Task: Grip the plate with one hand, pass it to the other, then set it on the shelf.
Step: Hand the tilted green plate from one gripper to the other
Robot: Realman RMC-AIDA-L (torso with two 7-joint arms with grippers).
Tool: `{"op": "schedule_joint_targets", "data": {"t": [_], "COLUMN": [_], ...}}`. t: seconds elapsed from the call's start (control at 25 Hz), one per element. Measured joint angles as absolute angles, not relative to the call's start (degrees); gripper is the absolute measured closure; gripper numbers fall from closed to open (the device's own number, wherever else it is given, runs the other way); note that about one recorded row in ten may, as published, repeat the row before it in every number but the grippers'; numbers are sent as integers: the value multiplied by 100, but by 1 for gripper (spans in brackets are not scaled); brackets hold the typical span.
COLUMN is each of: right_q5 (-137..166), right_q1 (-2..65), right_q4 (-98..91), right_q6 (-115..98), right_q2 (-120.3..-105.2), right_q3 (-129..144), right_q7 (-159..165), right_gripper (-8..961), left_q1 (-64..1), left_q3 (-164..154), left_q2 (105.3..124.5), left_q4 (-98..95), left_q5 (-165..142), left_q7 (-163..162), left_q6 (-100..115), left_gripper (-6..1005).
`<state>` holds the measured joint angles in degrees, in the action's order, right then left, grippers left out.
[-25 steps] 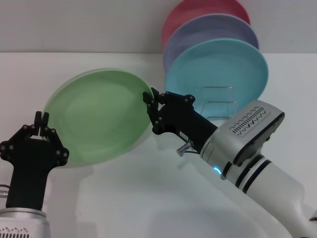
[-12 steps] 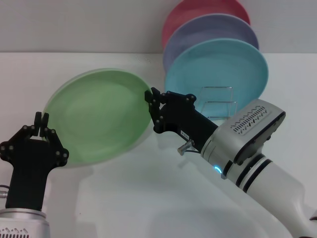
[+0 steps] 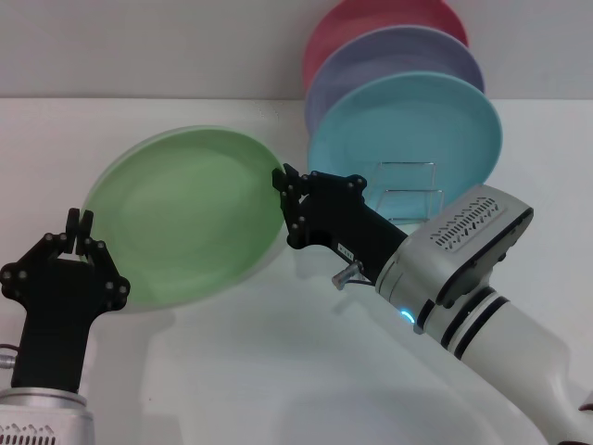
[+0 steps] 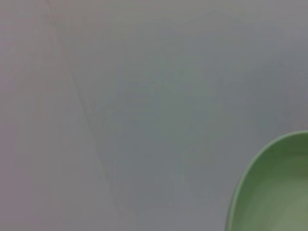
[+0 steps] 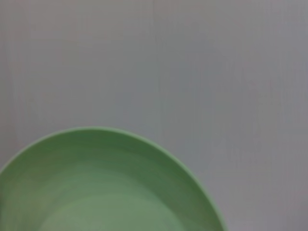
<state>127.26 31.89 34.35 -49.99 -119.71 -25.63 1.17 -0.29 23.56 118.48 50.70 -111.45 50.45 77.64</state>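
White table (image 3: 232, 371): bare surface under both arms, with the rack and stored plates at its far side.
Plate (image 3: 181, 218): matte light green, held tilted up off the table between the two arms, left of the rack; its rim shows in the left wrist view (image 4: 274, 187) and the right wrist view (image 5: 106, 187).
Right gripper (image 3: 285, 206): black fingers closed on the plate's right edge, carrying it.
Left gripper (image 3: 78, 221): upright at the plate's lower left edge, fingertips close together; whether they pinch the rim or only stand in front of it I cannot tell.
Stored plates: turquoise plate (image 3: 408, 130), lavender plate (image 3: 389, 60) and pink plate (image 3: 380, 19) stand stacked behind.
Shelf (image 3: 408, 190): thin silver wire, front loops free, just right of the right gripper.
Step in hand: likely the handover, with the right side holding.
Next move: if the pass is finished, the holding arm must swing the plate right and lower its rim into a free loop without knocking the turquoise plate.
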Motion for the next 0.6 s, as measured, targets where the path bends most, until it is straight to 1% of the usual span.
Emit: {"op": "schedule_joint_targets", "data": {"t": [0.04, 0.6], "right_q5": [12726, 12708], "right_q1": [3190, 3191], "right_q4": [3435, 3439], "right_q6": [-4999, -5023], "right_q2": [-11971, -11971], "right_q3": [-2565, -2567], "right_q7": [109, -14], "right_gripper": [925, 935], "left_q1": [-31, -101], "left_q3": [2356, 2404], "left_q2": [11847, 11830], "left_q4": [5070, 4993], "left_q5": [-11145, -11131], "left_q7": [5045, 4996], "left_q6": [7764, 7751], "left_gripper": [960, 959]}}
